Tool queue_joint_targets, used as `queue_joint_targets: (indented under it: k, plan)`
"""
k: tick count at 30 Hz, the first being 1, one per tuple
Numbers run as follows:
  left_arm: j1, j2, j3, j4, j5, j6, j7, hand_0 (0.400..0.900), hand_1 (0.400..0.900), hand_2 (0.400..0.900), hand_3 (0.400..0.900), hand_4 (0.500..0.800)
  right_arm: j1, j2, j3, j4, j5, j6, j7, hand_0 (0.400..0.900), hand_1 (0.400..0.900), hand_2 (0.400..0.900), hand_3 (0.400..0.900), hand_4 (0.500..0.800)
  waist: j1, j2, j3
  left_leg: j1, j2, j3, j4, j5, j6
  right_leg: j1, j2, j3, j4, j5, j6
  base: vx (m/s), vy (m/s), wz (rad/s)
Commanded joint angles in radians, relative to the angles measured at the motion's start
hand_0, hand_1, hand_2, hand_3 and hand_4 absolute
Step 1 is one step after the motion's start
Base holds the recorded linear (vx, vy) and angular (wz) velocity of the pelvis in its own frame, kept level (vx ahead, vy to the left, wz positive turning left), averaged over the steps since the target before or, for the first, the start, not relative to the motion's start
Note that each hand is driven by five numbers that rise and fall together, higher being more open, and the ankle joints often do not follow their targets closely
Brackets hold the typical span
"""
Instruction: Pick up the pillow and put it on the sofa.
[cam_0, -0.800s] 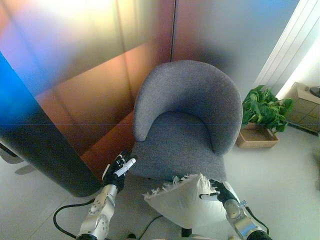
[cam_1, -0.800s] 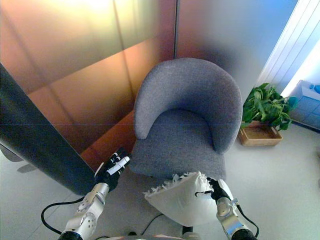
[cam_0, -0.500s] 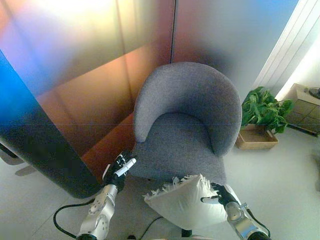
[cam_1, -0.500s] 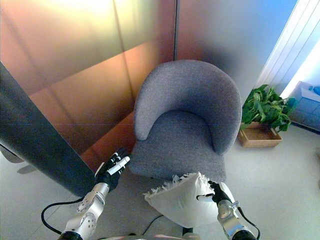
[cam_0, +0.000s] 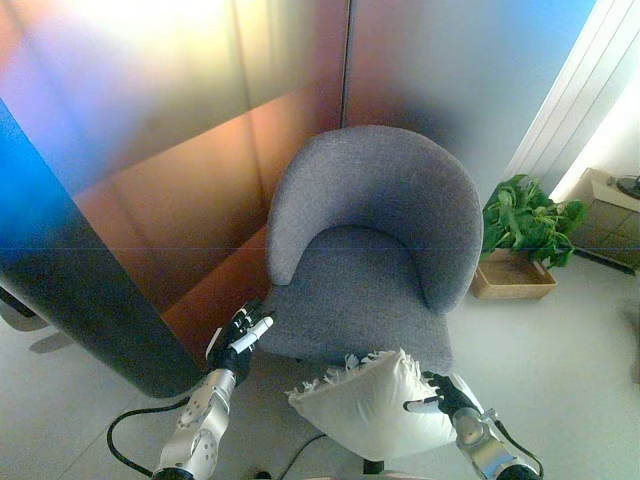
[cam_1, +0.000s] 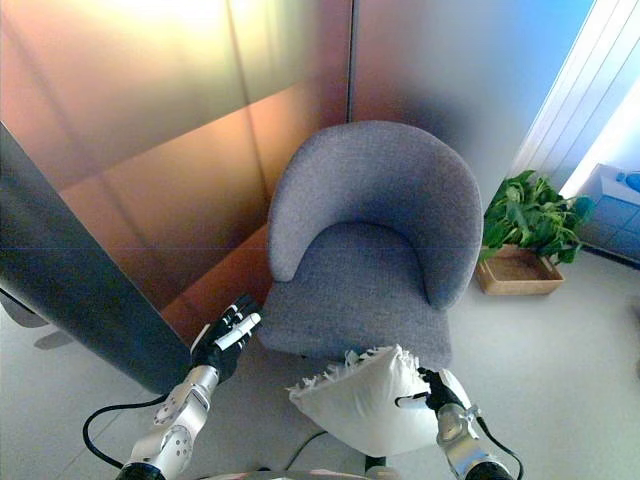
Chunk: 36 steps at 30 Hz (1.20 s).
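Note:
A white pillow (cam_0: 372, 409) with a fringed edge is in front of the seat of a grey tub armchair (cam_0: 372, 250), which stands against the wall. My right hand (cam_0: 440, 392) is open at the pillow's right edge, just below the seat's front edge. My left hand (cam_0: 240, 335) is empty with its fingers relaxed, to the left of the chair's front corner. Both also show in the right eye view: the pillow (cam_1: 365, 400) and the left hand (cam_1: 227, 333).
A potted green plant (cam_0: 527, 218) in a wooden box (cam_0: 513, 277) stands to the right of the chair. A dark curved panel (cam_0: 90, 320) runs along the left. Wood-toned wall panels (cam_0: 200, 170) stand behind the chair. Pale floor (cam_0: 560, 370) lies on the right.
The pillow and my right hand have sunk slightly lower in view. The chair sits a little lower in the picture, so the camera has shifted. My left hand stays put.

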Motion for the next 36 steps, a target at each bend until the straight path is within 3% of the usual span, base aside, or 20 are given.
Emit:
queue_joint_targets:
  k: [1,12,22,36]
  plan:
    - [-0.072,0.027,0.041,-0.064,0.021,-0.099,-0.042,0.900,0.900,0.900,0.900,0.800,-0.115,-0.075,0.008,0.007,-0.050,-0.022,-0.038,0.900,0.900,0.900,0.900,0.800,0.025,0.009,0.009,-0.024,0.013,-0.038,0.008,0.001,-0.002,0.108,-0.064,0.013,0.015,-0.070,0.101,0.04,-0.006,-0.02]
    - [-0.136,0.050,0.004,-0.080,-0.001,-0.114,-0.025,0.900,0.900,0.900,0.900,0.800,-0.243,-0.109,0.045,0.141,-0.016,-0.039,-0.074,0.900,0.900,0.900,0.900,0.800,0.046,0.028,0.100,-0.073,-0.001,-0.050,0.053,-0.019,0.005,0.052,-0.085,0.038,0.034,-0.061,0.109,-0.04,0.000,0.01]
    - [-0.321,0.072,-0.041,-0.074,-0.048,-0.194,0.010,0.900,0.900,0.900,0.900,0.800,-0.516,-0.133,0.097,0.305,0.059,-0.015,-0.125,0.900,0.900,0.900,0.900,0.800,0.051,0.054,0.268,-0.194,-0.009,-0.062,0.086,-0.001,0.004,-0.063,-0.099,0.060,0.056,-0.037,0.119,-0.19,-0.004,0.03]
    - [-0.391,0.109,-0.067,-0.119,-0.073,-0.213,0.016,0.900,0.900,0.900,0.900,0.800,-0.668,-0.172,0.106,0.384,0.072,0.013,-0.125,0.900,0.900,0.900,0.900,0.800,0.074,0.060,0.354,-0.291,-0.023,-0.078,0.132,0.003,0.002,-0.120,-0.089,0.054,0.043,-0.013,0.111,-0.06,-0.030,0.02]
